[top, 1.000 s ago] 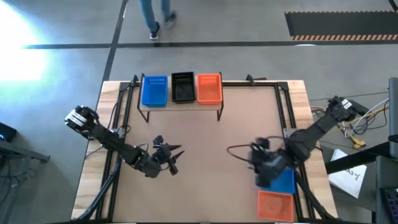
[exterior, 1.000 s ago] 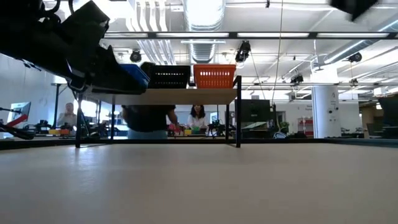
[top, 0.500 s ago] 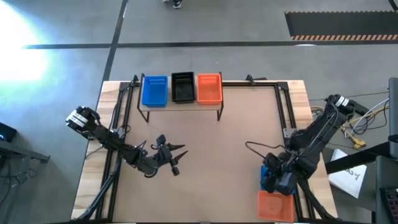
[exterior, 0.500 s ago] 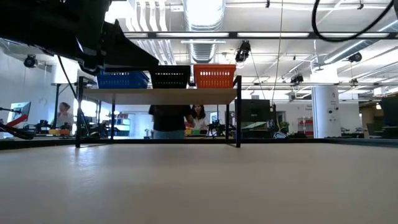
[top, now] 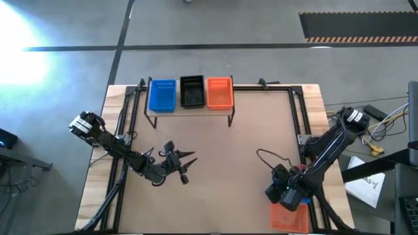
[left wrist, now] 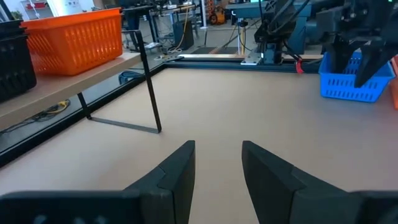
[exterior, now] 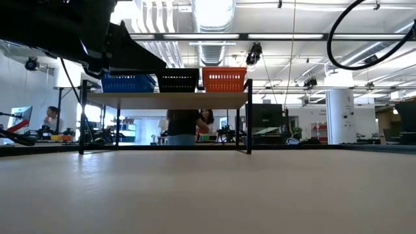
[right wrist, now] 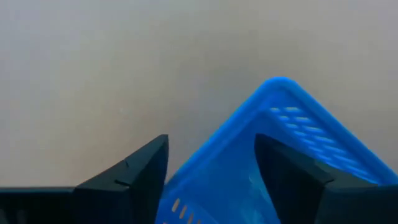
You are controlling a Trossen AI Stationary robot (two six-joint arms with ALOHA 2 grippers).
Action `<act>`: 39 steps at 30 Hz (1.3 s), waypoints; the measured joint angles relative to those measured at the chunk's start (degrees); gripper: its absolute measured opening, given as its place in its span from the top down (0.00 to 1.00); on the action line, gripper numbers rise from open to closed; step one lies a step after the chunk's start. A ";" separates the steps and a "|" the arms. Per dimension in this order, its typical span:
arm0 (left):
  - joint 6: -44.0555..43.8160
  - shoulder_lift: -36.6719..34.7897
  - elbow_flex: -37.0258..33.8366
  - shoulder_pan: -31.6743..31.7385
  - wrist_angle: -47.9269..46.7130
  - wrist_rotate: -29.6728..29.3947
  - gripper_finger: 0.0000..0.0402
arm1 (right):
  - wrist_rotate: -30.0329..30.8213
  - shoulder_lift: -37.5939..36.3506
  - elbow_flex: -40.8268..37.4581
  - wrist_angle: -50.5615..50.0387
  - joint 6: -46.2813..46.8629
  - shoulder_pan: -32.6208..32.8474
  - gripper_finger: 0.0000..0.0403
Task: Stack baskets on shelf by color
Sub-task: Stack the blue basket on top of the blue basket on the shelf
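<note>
The shelf (top: 191,109) stands at the table's far edge and carries one blue basket (top: 162,95), one black basket (top: 191,91) and one orange basket (top: 220,92) side by side. Another blue basket (top: 303,197) sits on the table near the right near corner, next to an orange basket (top: 291,219). My right gripper (top: 282,190) is open above this blue basket, its fingers either side of the wall. My left gripper (top: 185,166) is open and hovers over bare table left of centre. My right gripper (right wrist: 211,142) comes from above at the blue basket's wall (right wrist: 202,163) close to a corner (right wrist: 280,84), one finger inside the basket and one outside over the table. Whether the fingers touch the wall, I cannot tell. The basket rests on the table.
A black frame rail (top: 304,127) runs along the table's right side close to the right arm. The wide middle of the tabletop (top: 228,156) is bare wood. People stand in the room beyond the shelf (exterior: 185,123).
My right gripper has moved toward the near edge and come down over the blue basket at the right near corner, with the arm folding back toward the right edge. The left arm shifted a little early in the second and has kept still since.
</note>
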 joint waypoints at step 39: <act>27.57 2.65 23.84 16.29 -20.08 58.11 0.67 | 4.59 0.06 0.09 32.93 -110.45 -15.57 0.97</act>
